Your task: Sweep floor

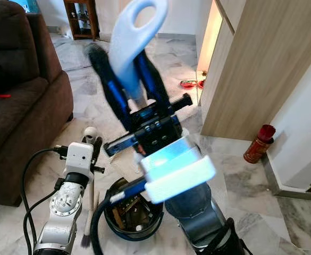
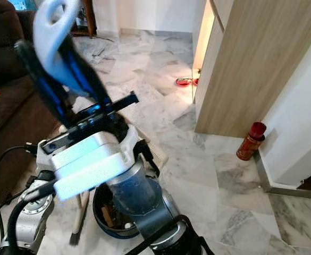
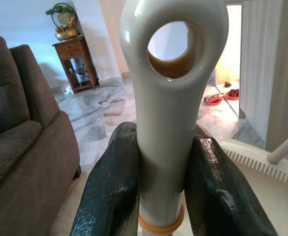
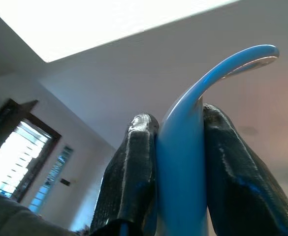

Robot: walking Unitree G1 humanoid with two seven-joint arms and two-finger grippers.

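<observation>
Left eye view: right gripper [image 1: 129,71] raised close before the camera, closed around a pale blue handle [image 1: 137,37] with a loop at its top, long axis steeply upright and leaning a little to the robot's right. Lower on the robot's left, left gripper [image 1: 93,142] clamped near the top of a cream broom handle [image 1: 90,132]; stick running almost straight down to dark bristles [image 1: 85,241] on the marble floor [image 1: 240,175]. Just beside the bristles, on the robot's right, a dark round bucket [image 1: 134,212], below the right arm.

Right eye view: same layout, red bottle [image 2: 249,141] well apart by the wooden panel [image 2: 251,64].

Left wrist view: cream handle with its hanging hole squeezed between both black fingers [image 3: 114,191].

Right wrist view: blue handle pinched between the fingers [image 4: 134,167], curving off above.

Judged: broom on the left, pan on the right, so next stroke probably rightward, bristles toward pan.
</observation>
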